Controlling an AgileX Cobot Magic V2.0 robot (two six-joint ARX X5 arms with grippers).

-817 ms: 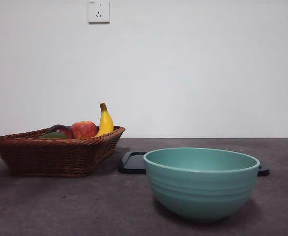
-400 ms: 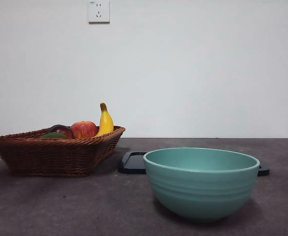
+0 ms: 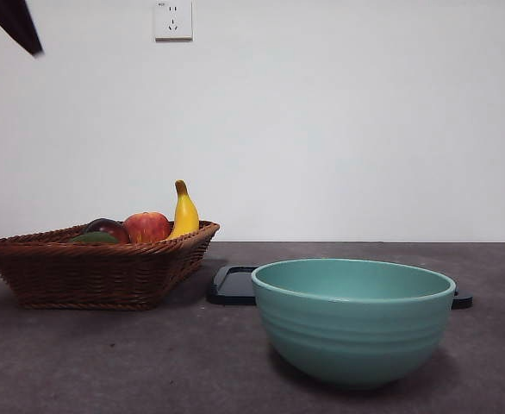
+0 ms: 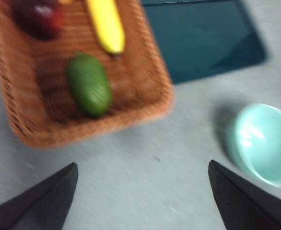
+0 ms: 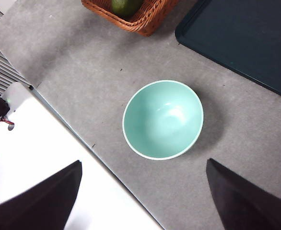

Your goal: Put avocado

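Note:
The avocado [image 4: 88, 84] is dull dark green and lies in the brown wicker basket [image 4: 92, 129], beside a banana [image 4: 105, 24] and a dark red fruit [image 4: 39, 18]. My left gripper [image 4: 143, 191] hangs high above the table in front of the basket, open and holding nothing; its view is blurred. In the front view only a green sliver of the avocado [image 3: 95, 237] shows over the basket [image 3: 97, 274] rim. My right gripper [image 5: 143, 191] is open and empty, high above the table to the right of the teal bowl [image 5: 162, 119].
A teal bowl [image 3: 353, 319] stands at the front right of the basket, with a black tray [image 3: 233, 285] behind it. A red apple [image 3: 147, 227] and a banana [image 3: 183, 213] stand up in the basket. A black arm tip [image 3: 15, 24] shows at the top left corner.
A black arm tip has come into the front view at the top left corner. The basket, fruit, bowl and tray have not moved.

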